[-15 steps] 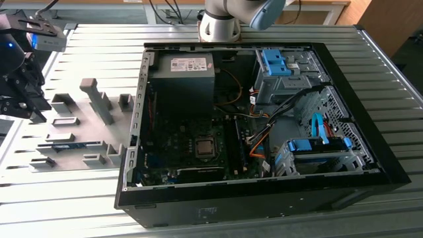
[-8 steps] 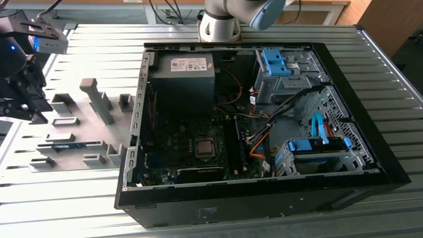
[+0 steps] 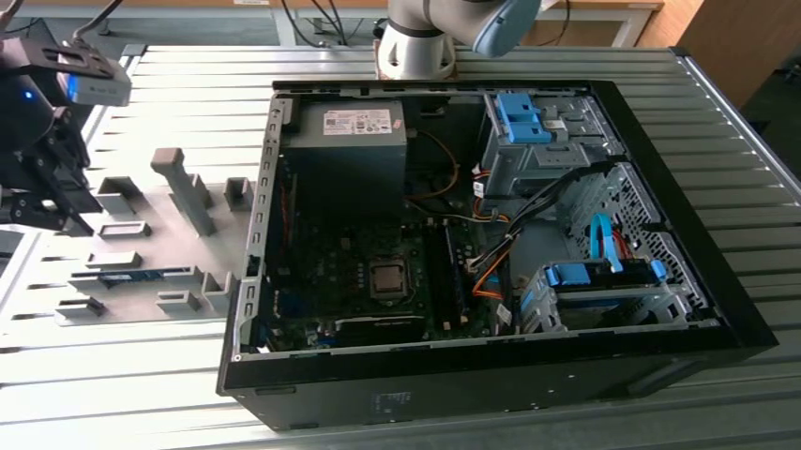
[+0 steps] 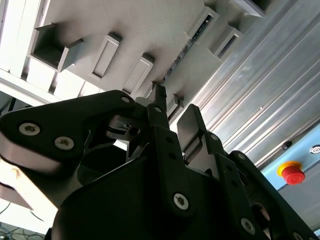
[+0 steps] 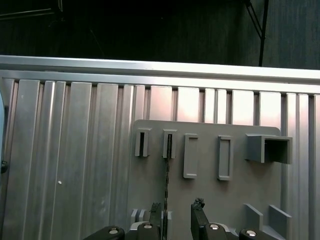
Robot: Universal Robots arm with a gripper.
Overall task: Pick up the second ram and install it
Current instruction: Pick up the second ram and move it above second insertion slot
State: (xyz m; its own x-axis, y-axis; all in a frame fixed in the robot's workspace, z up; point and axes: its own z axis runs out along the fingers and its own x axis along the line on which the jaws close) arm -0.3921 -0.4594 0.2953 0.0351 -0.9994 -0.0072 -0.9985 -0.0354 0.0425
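Note:
The second ram [image 3: 130,277], a thin blue-green stick, lies on edge in its holder on the grey fixture plate [image 3: 163,225] at the exterior view's left. It appears edge-on as a thin dark line in the first wrist view [image 5: 167,175] and the second wrist view [image 4: 189,46]. My gripper [image 3: 56,211] hangs above the plate's left part, apart from the stick. In both wrist views the gripper [image 5: 177,210] [image 4: 173,106] is open with nothing between its fingers. The ram's line runs toward the gap, close to one finger [image 5: 156,212].
An open black computer case [image 3: 701,234] lies to the exterior view's right of the plate, showing the motherboard [image 3: 363,272], its long black slots [image 3: 438,272], cables and blue drive brackets. Grey fixture blocks [image 3: 188,187] rise from the plate. A red stop button [image 4: 292,172] sits beyond the ribbed metal table.

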